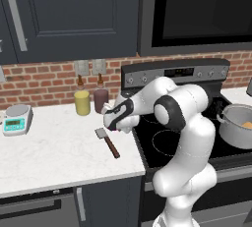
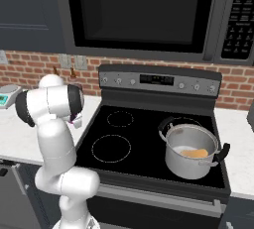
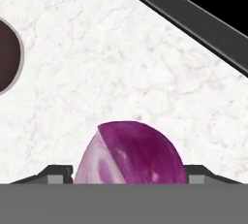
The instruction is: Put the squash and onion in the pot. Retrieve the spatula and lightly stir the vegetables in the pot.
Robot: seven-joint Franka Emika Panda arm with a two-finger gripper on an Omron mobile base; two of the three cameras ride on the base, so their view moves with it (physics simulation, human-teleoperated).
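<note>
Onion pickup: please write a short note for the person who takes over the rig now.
Claw: low over the counter, fingers on both sides of the onion; grip not confirmed.
Squash: already in the pot on the stove, front right.
Spatula: flat on the counter, left of the stove, untouched.
Done: squash in.
Left: lift the onion, drop it in the pot, fetch the spatula, stir lightly.
</note>
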